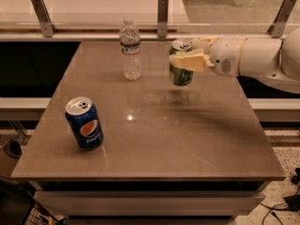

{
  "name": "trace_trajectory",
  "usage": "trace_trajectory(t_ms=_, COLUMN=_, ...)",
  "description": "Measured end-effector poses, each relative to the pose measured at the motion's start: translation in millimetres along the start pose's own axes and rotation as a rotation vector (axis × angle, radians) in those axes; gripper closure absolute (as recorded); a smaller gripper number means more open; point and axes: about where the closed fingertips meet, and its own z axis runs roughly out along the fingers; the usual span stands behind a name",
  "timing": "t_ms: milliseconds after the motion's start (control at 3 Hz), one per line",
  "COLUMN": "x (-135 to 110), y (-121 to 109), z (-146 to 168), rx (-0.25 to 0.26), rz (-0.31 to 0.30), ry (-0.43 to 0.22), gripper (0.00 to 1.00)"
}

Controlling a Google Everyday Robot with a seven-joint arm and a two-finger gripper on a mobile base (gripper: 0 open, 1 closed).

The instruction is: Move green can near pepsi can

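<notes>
Extends in from the right on a white arm: the gripper, over the far middle of the desk. Clasps the green can with pale fingers clenched on it, one laid across the front of the label. Holds it upright, silver pull-tab top showing, well clear of the surface, with a faint reflection on the brown top beneath. Hangs to the right of a clear water bottle, near it but not touching. Well apart, toward the near left corner: the pepsi can, dark blue, round logo facing forward, silver top visible. Stands there on its base, alone, with bare desk between it and the held can. Behind the desk: a pale ledge with metal posts rising along its edge.
</notes>
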Motion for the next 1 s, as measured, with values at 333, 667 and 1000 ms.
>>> trace_trajectory(t_ms=333, x=-2, y=43, z=6, rx=-0.012, rz=-0.025, ry=-0.014, gripper=1.00)
trace_trajectory(t_ms=667, x=0, y=89, z=10, rx=-0.018, rz=-0.035, ry=-0.038, gripper=1.00)
trace_trajectory(t_ms=1000, x=13, y=133, z=9, rx=-0.003, rz=-0.012, ry=-0.072, gripper=1.00)
